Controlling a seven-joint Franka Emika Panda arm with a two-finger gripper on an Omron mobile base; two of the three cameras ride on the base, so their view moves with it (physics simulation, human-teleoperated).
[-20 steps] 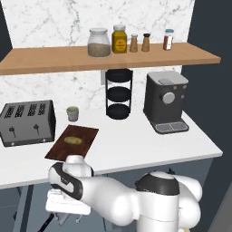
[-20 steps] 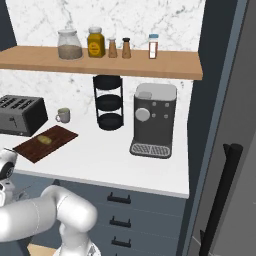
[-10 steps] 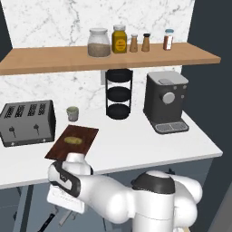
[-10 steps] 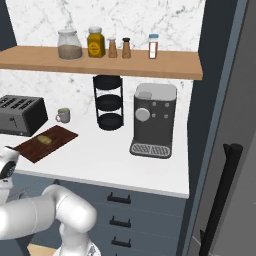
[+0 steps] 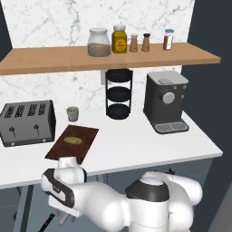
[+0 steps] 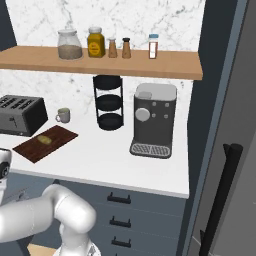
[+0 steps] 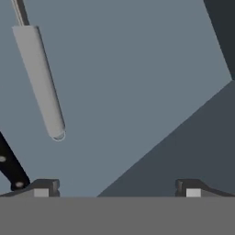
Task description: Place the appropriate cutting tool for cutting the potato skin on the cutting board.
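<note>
The peeler's pale grey handle (image 7: 40, 80) lies at the upper left of the hand view, on a flat blue-grey surface, with its forked head cut off by the top edge. My gripper (image 7: 117, 190) hangs above it, open wide, with nothing between the fingertips (image 7: 42, 188); the handle is ahead of the left tip, outside the gap. In the left base view my gripper (image 5: 62, 219) is low, below the counter's front edge. Up on the counter, the small potato (image 5: 72, 140) rests on the dark reddish-brown cutting board (image 5: 85, 138), which the right base view shows as cutting board (image 6: 59, 136) and potato (image 6: 45, 140).
A black knife handle (image 7: 10, 165) with rivets lies at the lower left, beside the left fingertip. On the counter stand a toaster (image 5: 27, 122), a mug (image 5: 72, 113), a black tiered rack (image 5: 118, 93) and a coffee machine (image 5: 165, 102). A shelf (image 5: 108, 56) above carries jars.
My arm has sunk lower in front of the counter, with the hand still below the counter's edge. The board and potato have not moved.
</note>
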